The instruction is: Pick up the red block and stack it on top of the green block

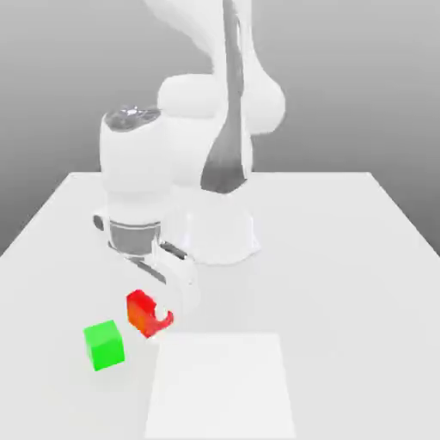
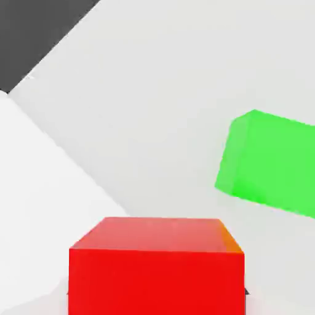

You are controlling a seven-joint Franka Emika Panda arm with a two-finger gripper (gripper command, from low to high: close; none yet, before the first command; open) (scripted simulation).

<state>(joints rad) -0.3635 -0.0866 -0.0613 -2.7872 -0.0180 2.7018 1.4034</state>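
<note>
Between the fingers: the gripper point(image 1: 153, 316) pinches the red block point(image 1: 140, 313).
Beside the gripper, apart from it, the green block point(image 1: 105, 345) rests on the white table point(image 1: 344, 258).

The red block point(image 2: 154, 271) has plain matt faces with no texture or print — a flat, even colour, save for a faint orange tinge along one upper corner. The green block point(image 2: 271, 163), just beside the red block, looks the same: smooth, matt, unmarked. The table point(image 1: 344, 258) under the red block is a smooth, matt white surface, with a slightly brighter matt white panel point(image 1: 222, 387) next to the red block. The arm point(image 1: 172, 198) above the red block has smooth white shells like moulded plastic — softly glossy — with a grey metallic-looking band and cap.
</note>
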